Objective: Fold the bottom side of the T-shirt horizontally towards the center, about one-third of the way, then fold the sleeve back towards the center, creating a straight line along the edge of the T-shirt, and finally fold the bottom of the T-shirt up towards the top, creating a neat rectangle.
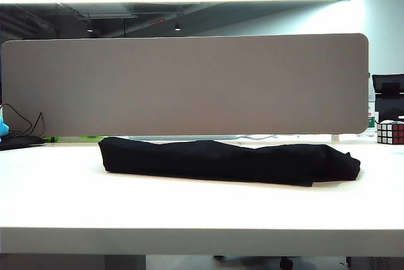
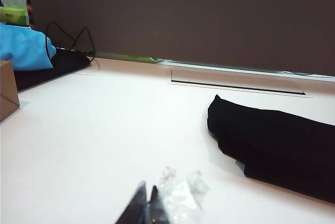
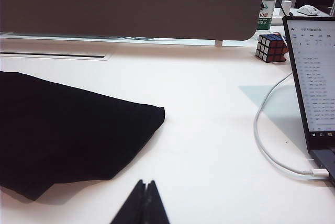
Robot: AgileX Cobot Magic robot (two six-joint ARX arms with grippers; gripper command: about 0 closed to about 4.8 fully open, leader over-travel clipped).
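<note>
so the t-shirt [image 1: 227, 161] is lying on the white bench [image 1: 189, 210] as a long, low black bundle, running left to right across the middle, a bit toward the far side. it's folded over on itself, so i can't make out the collar, the sleeves or the bottom hem, it's just dark cloth with a few soft ridges. its right end bunches into a small point.

neither arm shows in the exterior view. the left gripper [image 2: 147, 199] only appears in its own wrist view, fingers pressed together into a closed point with what looks like a bit of crumpled clear plastic between them, low over bare bench and well apart from the left end of the shirt.

the right gripper [image 3: 145, 192] is closed tight, empty, sitting near the right end of the shirt but not touching it.

other stuff around: a grey divider panel [image 1: 183, 84] standing along the far edge of the bench, a rubik's cube [image 1: 390, 132] at the far right, a laptop [image 3: 313, 77] with a white cable [image 3: 267, 140] plugged in on the right, and some blue cloth [image 2: 23, 46] at the far left.
</note>
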